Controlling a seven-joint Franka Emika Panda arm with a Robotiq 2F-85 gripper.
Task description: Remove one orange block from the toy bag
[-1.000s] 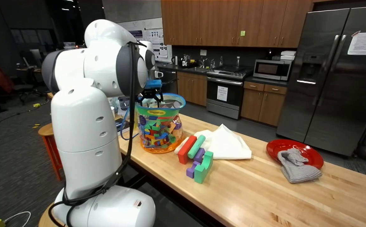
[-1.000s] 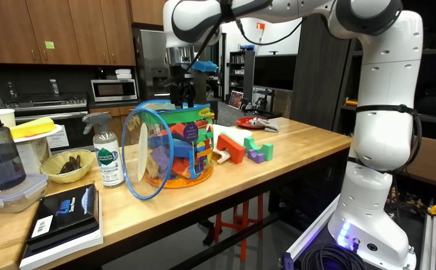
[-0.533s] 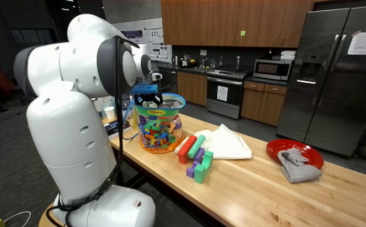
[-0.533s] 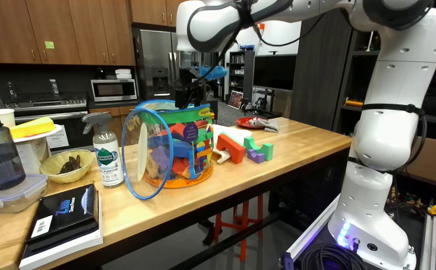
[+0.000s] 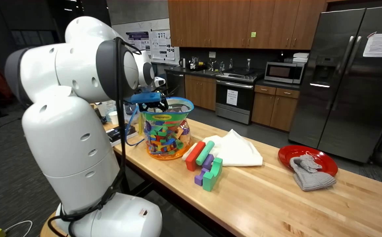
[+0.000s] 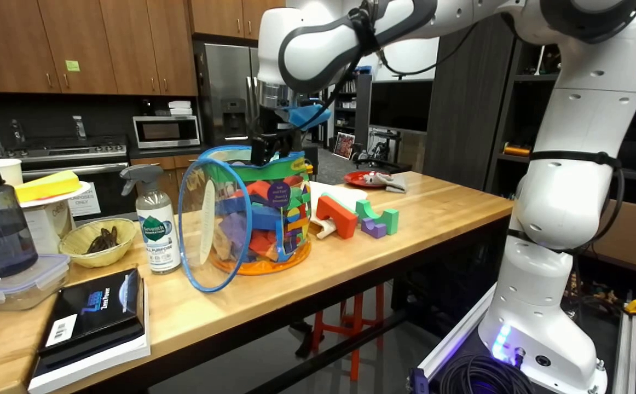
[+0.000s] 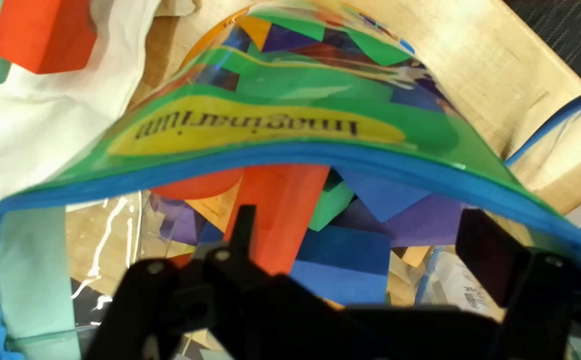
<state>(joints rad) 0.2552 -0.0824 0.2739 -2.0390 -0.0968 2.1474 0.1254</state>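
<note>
The toy bag (image 5: pixel 166 135) stands on the table in both exterior views (image 6: pixel 266 210), clear plastic with a blue rim and many-coloured blocks inside. My gripper (image 7: pixel 360 235) is open at the bag's mouth, with no block between its fingers. In the wrist view its left finger (image 7: pixel 243 225) lies in front of a long red-orange block (image 7: pixel 290 215). A light orange block (image 7: pixel 216 207) shows just left of that one. Blue (image 7: pixel 345 260) and purple (image 7: pixel 428 220) blocks lie below the gap. In both exterior views the bag's rim partly hides the fingertips.
The bag's blue-rimmed lid (image 6: pixel 180 219) hangs open beside a spray bottle (image 6: pixel 156 230). Red (image 5: pixel 196 156), green (image 5: pixel 212 176) and purple blocks lie by a white cloth (image 5: pixel 237 151). A red plate (image 5: pixel 288 153) holds a grey cloth. A black box (image 6: pixel 96 309) lies near the table edge.
The arm's elbow has swung away from the bag. The gripper has turned and come a little lower at the bag's mouth. The bag and the table blocks have stayed in place.
</note>
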